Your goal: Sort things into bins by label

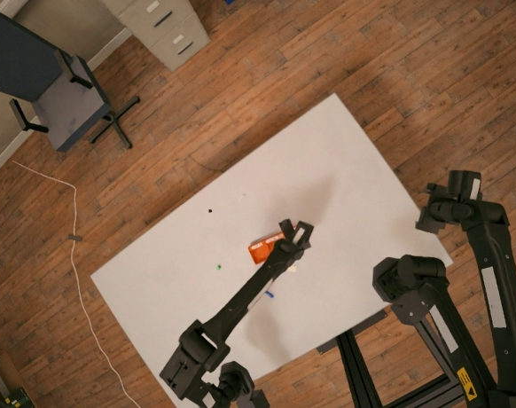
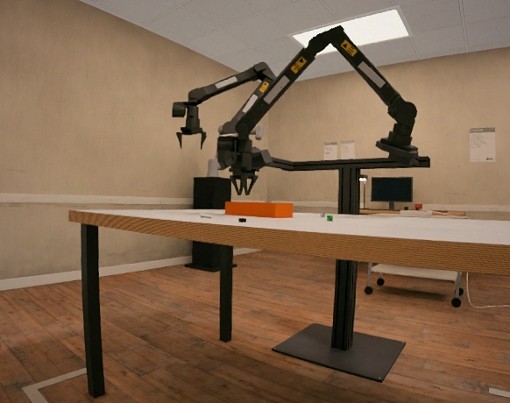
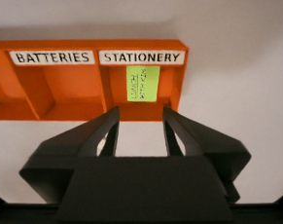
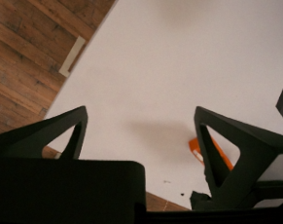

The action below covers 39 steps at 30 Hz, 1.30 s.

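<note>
The left gripper (image 1: 297, 232) (image 2: 244, 193) (image 3: 141, 111) hangs above the orange divided bin (image 1: 254, 258) (image 2: 258, 210) (image 3: 140, 44) (image 4: 193, 145), its fingers partly apart with nothing between them; below its fingertips, in the STATIONERY compartment (image 3: 119, 78), lies a yellow-green sticky note (image 3: 143, 93), flat, rectangular and covered in dark handwriting; beside it, the BATTERIES compartment (image 3: 75, 83) shows a smooth orange floor behind its white label, and a further compartment is cut off at the picture's edge; the bin is long and straight-walled, and stands on the matt white table (image 1: 164, 266) (image 2: 293, 243) with its wood-patterned edge; just outside the bin are a flat cream piece (image 1: 292, 269) and, a little farther, a short blue cylinder (image 1: 269, 294); farther out lie a tiny green block (image 1: 219, 267) (image 2: 329, 218), a thin pale rod-like item (image 1: 242, 197) (image 2: 206, 215) (image 4: 166, 182) and a small black piece (image 1: 210, 211) (image 2: 242, 220) (image 4: 182, 194); well apart from all these, the right gripper (image 1: 427, 222) (image 2: 191, 146) (image 4: 140, 111) hovers high, fingers wide apart.
</note>
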Each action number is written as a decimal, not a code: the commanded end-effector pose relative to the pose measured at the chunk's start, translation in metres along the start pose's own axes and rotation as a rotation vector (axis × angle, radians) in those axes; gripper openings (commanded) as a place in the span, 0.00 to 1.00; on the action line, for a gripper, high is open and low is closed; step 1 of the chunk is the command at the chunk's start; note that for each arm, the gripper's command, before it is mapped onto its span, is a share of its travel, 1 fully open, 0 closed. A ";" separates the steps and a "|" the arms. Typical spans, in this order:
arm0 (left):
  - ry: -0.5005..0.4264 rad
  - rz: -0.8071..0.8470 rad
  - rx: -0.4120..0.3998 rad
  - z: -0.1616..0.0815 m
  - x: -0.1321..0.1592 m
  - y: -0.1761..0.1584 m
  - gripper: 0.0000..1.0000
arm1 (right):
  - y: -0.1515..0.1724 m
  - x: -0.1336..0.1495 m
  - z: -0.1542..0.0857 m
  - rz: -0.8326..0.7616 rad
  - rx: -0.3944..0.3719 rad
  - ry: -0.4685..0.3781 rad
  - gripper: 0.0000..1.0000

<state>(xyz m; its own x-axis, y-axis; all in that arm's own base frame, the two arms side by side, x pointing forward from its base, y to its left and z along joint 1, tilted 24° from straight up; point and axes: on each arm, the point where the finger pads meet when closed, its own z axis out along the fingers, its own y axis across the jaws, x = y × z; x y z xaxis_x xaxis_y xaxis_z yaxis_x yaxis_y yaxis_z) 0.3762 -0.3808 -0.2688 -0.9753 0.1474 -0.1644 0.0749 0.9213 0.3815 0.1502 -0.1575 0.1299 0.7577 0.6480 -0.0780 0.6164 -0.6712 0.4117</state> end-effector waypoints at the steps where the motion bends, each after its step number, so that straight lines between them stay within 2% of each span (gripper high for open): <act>1: -0.035 -0.047 0.046 -0.025 -0.034 -0.009 0.45 | -0.002 -0.003 -0.002 0.010 0.007 -0.003 1.00; 2: -0.035 -0.047 0.046 -0.025 -0.034 -0.009 0.45 | -0.002 -0.003 -0.002 0.010 0.007 -0.003 1.00; 3: -0.019 -0.007 0.023 -0.008 -0.009 -0.017 0.45 | -0.002 -0.003 -0.002 0.010 0.007 -0.003 1.00; 4: -0.019 -0.001 0.022 -0.007 -0.006 -0.019 0.45 | -0.002 -0.003 -0.002 0.010 0.007 -0.003 1.00; 19: -0.021 -0.020 0.027 -0.001 -0.012 -0.016 0.45 | -0.002 -0.003 -0.002 0.010 0.007 -0.003 1.00; 20: -0.019 -0.013 0.023 -0.009 -0.011 -0.009 0.45 | -0.002 -0.003 -0.002 0.010 0.007 -0.003 1.00; 32: -0.022 -0.018 0.029 -0.002 -0.012 -0.017 0.45 | -0.002 -0.003 -0.002 0.010 0.007 -0.003 1.00; 33: -0.025 -0.079 0.034 -0.015 -0.007 -0.001 0.28 | -0.002 -0.003 -0.002 0.010 0.007 -0.003 1.00; 34: -0.023 -0.132 0.034 -0.014 -0.002 0.007 0.28 | -0.002 -0.003 -0.002 0.010 0.007 -0.003 1.00; 36: -0.023 -0.132 0.034 -0.014 -0.002 0.007 0.28 | -0.002 -0.003 -0.002 0.010 0.007 -0.003 1.00; 39: -0.015 -0.247 0.027 -0.011 0.012 0.030 0.28 | -0.002 -0.003 -0.002 0.010 0.007 -0.003 1.00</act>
<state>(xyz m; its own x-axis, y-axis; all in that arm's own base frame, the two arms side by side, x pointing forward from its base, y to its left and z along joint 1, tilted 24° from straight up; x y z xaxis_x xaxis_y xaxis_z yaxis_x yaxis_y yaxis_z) 0.3605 -0.3589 -0.2714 -0.9784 0.0418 -0.2023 -0.0358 0.9303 0.3650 0.1502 -0.1575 0.1299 0.7577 0.6480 -0.0780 0.6164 -0.6712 0.4117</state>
